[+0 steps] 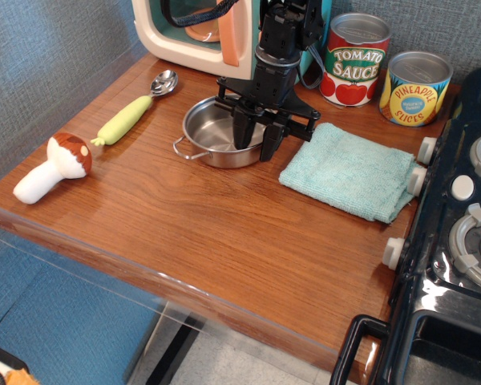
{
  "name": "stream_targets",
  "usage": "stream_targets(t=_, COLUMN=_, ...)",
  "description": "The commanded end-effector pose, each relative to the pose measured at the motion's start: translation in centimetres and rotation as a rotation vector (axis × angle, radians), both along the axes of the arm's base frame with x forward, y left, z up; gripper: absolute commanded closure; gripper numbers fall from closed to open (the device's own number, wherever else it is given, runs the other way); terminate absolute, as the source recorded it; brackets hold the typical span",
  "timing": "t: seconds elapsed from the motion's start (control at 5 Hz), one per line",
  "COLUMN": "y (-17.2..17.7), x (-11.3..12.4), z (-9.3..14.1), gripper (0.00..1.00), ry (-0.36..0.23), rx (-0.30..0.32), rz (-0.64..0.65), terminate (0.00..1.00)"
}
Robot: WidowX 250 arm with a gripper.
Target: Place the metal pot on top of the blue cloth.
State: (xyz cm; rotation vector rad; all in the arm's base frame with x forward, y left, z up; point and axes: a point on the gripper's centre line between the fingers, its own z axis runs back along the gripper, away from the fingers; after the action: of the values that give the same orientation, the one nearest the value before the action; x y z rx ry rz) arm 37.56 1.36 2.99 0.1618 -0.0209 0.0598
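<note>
Wooden counter (pixel 200 233): bears all items; black toy stove (pixel 457 265) abuts its right edge. Toy microwave (pixel 194 28) stands at the rear. Blue cloth (pixel 349 170): flat on the counter, right of centre, nothing on it. Metal pot (pixel 216 134): on the counter just left of the cloth, apart from it. Gripper (pixel 256 138): fingers narrowed over the pot's right rim, one inside, one outside; firm contact cannot be confirmed. Tomato sauce can (pixel 355 60) and pineapple can (pixel 415 88) at rear right. Toy mushroom (pixel 52 167) and green-handled spoon (pixel 136 108) at left.
</note>
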Motion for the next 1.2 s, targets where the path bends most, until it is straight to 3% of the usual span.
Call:
stream_targets(t=0.0, y=0.7, x=0.0, z=1.8, gripper=1.0, ry=-0.031, rx=-0.005, rz=0.027, terminate=0.0)
stream_targets(t=0.2, y=0.4, x=0.3, z=3.5, gripper=1.0, ry=-0.072, rx=-0.001, rz=0.018, terminate=0.0)
stream_targets(t=0.6, y=-3.7, x=2.1, z=10.4, gripper=1.0, ry=-0.239, rx=0.03, rz=-0.097, terminate=0.0)
stream_targets(t=0.8, y=-7.8, x=3.3, z=11.0, gripper=1.0, ry=-0.281, rx=-0.028, rz=-0.203, terminate=0.0)
stream_targets(t=1.0, y=-12.0, x=3.6, z=10.0, gripper=1.0, ry=-0.256, rx=-0.051, rz=-0.297, terminate=0.0)
